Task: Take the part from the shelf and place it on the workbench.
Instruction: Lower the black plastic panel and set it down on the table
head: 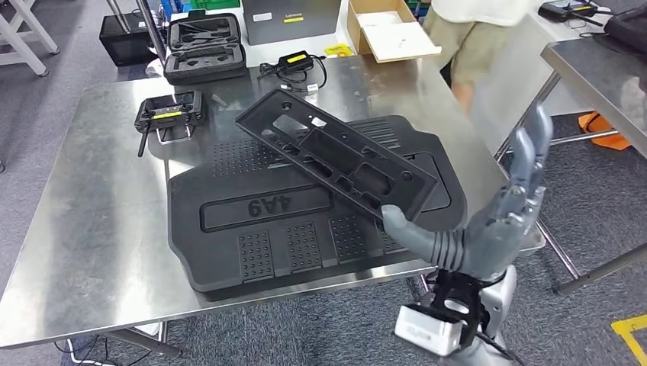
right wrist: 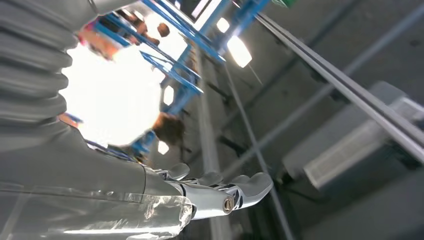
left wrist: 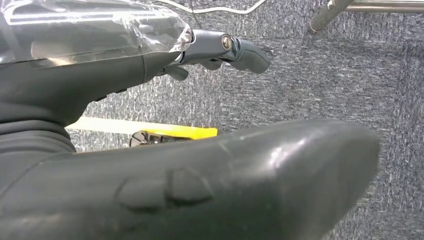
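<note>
The long black plastic panel with cut-outs (head: 336, 151) lies on the large black moulded tray (head: 305, 221) on the steel worktop (head: 84, 229). The right hand (head: 488, 221) is released, fingers spread, thumb near the panel's end. The left hand (left wrist: 220, 50) holds nothing, above grey carpet.

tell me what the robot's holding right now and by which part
Nothing. The right hand is open, fingers spread, just off the black part's near end; the left hand hangs empty.

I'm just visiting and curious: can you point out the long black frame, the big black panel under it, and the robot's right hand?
Frame (head: 336, 152): head view, middle of its slotted face.
Panel (head: 259, 244): head view, bare ribbed area near the front.
Right hand (head: 488, 225): head view, the palm.
</note>
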Controlling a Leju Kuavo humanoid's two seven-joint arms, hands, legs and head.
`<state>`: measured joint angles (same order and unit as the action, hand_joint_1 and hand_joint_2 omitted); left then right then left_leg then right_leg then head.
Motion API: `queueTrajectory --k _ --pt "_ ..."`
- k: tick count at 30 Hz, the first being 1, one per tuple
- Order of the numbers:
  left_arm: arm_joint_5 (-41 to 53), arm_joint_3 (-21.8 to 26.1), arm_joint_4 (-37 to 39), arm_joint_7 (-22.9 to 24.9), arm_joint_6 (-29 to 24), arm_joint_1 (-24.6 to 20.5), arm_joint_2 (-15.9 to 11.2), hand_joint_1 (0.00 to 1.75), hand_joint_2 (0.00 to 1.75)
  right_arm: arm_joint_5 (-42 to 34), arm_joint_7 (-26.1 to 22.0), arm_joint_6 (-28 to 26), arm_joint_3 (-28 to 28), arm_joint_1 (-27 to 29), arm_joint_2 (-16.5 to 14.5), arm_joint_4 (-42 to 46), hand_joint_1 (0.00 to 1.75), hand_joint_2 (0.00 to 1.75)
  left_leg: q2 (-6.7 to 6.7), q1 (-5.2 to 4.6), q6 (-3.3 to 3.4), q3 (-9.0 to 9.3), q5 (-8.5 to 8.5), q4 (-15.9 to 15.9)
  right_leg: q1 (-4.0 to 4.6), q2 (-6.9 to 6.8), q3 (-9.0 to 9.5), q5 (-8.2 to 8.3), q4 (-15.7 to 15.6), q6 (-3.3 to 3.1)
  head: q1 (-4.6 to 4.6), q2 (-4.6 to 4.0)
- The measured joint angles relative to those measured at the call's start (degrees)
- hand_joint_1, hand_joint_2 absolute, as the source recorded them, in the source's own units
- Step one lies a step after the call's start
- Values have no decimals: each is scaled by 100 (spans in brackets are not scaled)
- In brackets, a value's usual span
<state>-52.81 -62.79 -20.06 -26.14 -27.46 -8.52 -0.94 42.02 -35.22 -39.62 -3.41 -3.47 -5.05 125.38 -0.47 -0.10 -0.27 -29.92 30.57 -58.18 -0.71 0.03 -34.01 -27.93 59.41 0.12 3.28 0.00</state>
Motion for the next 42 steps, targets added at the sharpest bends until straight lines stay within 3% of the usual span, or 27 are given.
queueTrajectory --k 4,8,10,12,13,14,15,17,19,22,24,27,28,29,30,31,33,35,38,40,42 --pt "-2 0 2 24 -44 4 0 0 0 -90 -217 -1 110 28 -267 83 0 175 0 -18 30 -7 12 -23 -16 0 4 10 -5 27 -1 0" --pt "-3 0 2 35 -85 4 7 0 0 -192 -212 -1 155 114 -384 128 0 175 23 16 120 32 -75 77 -19 1 25 -17 12 104 2 0" --pt "-5 0 2 38 -95 5 14 0 0 -203 -176 -1 181 153 -400 139 0 175 49 59 161 55 -130 152 -18 1 -139 -278 396 135 30 0" --pt "-6 0 2 46 -98 13 16 0 0 -217 -170 -1 222 200 -425 141 0 175 59 62 175 48 -139 157 -29 0 -459 -597 1094 169 55 0" --pt "-5 0 2 54 -98 17 17 0 0 -227 -164 -1 241 229 -436 141 0 175 63 64 172 47 -136 153 -41 -1 -576 -657 1347 184 59 0" --pt "-3 0 2 62 -98 20 18 0 0 -236 -152 -1 253 252 -445 141 0 175 64 69 165 49 -131 146 -53 -2 -607 -609 1411 195 60 0" --pt "-1 0 2 68 -98 21 20 0 0 -242 -134 -1 259 265 -450 141 0 175 62 78 151 51 -120 133 -66 -3 -531 -459 1247 204 62 0" --pt "6 0 2 83 -98 19 22 0 0 -249 -97 -1 265 273 -460 140 0 175 56 97 93 51 -79 88 -79 -2 -189 -106 523 210 67 0" --pt "12 0 2 95 -99 13 23 0 0 -255 -79 -1 274 283 -473 141 0 175 51 91 17 27 -38 30 -63 14 11 20 59 163 75 0" --pt "17 0 2 108 -99 3 24 0 0 -267 -68 -1 300 309 -494 143 0 175 47 93 -82 15 -30 26 -32 32 0 10 10 44 37 0" --pt "17 0 1 113 -100 -4 24 0 0 -279 -65 -1 310 315 -510 143 0 175 46 107 -142 -32 103 -129 -41 21 4 34 -23 -27 7 0" --pt "15 0 1 122 -105 -4 24 0 0 -286 -39 -1 314 328 -542 143 0 175 47 113 -187 -441 638 -1087 -43 -5 -13 52 -37 -83 -51 0" --pt "12 0 1 126 -109 3 24 0 0 -278 -21 -1 315 338 -546 142 0 175 47 114 -193 -594 758 -1421 -36 -9 -23 54 -32 -88 -58 0" --pt "8 0 2 130 -113 12 24 0 0 -268 -3 -1 317 349 -547 142 0 175 47 114 -192 -671 773 -1589 -30 -10 -29 55 -25 -89 -61 0" --pt "3 0 2 132 -116 18 24 0 0 -259 10 -1 318 360 -549 141 0 131 47 113 -183 -649 678 -1543 -28 -9 -33 55 -16 -89 -63 0" --pt "-1 0 2 133 -117 22 23 0 0 -251 18 -1 319 372 -557 141 0 87 47 114 -169 -521 485 -1273 -27 -7 -33 55 -6 -87 -66 0" --pt "-5 0 1 135 -121 21 23 0 0 -248 22 -1 323 401 -576 141 0 0 46 112 -137 -167 123 -485 -19 -5 -35 52 15 -66 -74 0" --pt "-13 0 0 135 -126 26 24 0 0 -243 27 -1 330 434 -594 141 0 0 42 91 -103 -19 -5 -75 -4 -3 -49 62 28 -16 -77 0" --pt "-54 0 0 131 -135 51 23 0 0 -204 101 -1 345 501 -608 141 0 0 47 75 -9 -41 -52 -27 -14 -1 -52 86 18 68 -74 0" --pt "-87 0 1 120 -153 52 22 0 0 -176 165 -1 359 557 -609 141 0 0 64 84 80 -59 -106 7 -28 -2 -133 -104 235 117 -52 0" --pt "-115 0 1 107 -176 59 22 0 0 -174 185 -1 376 604 -609 141 0 0 81 75 135 -100 -141 16 -30 -2 -390 -516 868 151 -6 0"
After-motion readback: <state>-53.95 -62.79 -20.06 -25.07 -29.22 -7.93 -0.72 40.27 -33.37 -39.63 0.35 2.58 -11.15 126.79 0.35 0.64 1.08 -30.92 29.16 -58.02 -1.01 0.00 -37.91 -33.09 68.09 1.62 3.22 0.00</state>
